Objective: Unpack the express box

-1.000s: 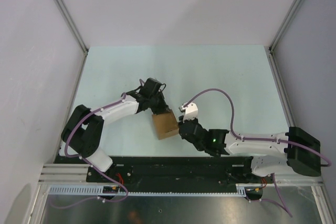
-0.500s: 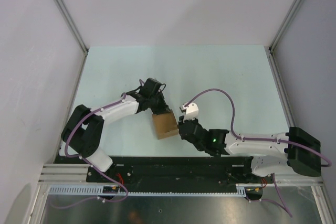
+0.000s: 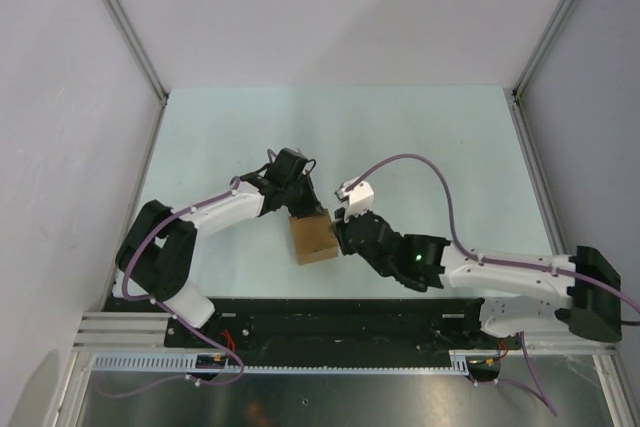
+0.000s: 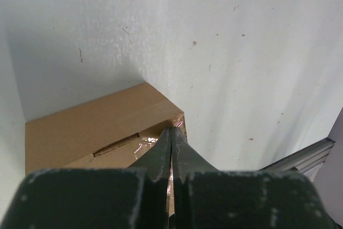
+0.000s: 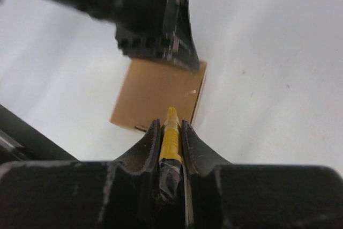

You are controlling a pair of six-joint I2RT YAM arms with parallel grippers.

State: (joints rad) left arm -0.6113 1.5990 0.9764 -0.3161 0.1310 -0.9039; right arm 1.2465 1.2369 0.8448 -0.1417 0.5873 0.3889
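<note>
The express box [image 3: 313, 240] stands on the table [image 3: 420, 137] near its front edge, between the two arms and turned slightly askew to the table's sides. The left end effector [image 4: 171, 132] comes down on it from the far left. Its fingers are clenched flat together with nothing between them, and the tips rest on the box's top close to one corner, on a strip of glossy clear tape [image 4: 146, 146]. A narrow slit shows in the cardboard just beside that tape.

The right end effector [image 5: 170, 125] reaches in from the right, higher than the top of the box. It is clamped on a slim yellow-and-black utility knife [image 5: 171, 135], whose yellow nose sticks out past the fingertips and points at the side of the box, near that side's right edge. Whether the nose touches the cardboard cannot be told. From the right wrist, the dark body of the left end effector hangs just over the box's far edge.

The table is a pale, faintly green sheet with a few small specks and scratches. Plain white walls [image 3: 330, 7] enclose it on three sides, with aluminium posts [image 3: 120, 17] running along the corners. A black base plate [image 3: 330, 315] at the near edge carries both arms, and purple cables [image 3: 420, 169] loop along them.
</note>
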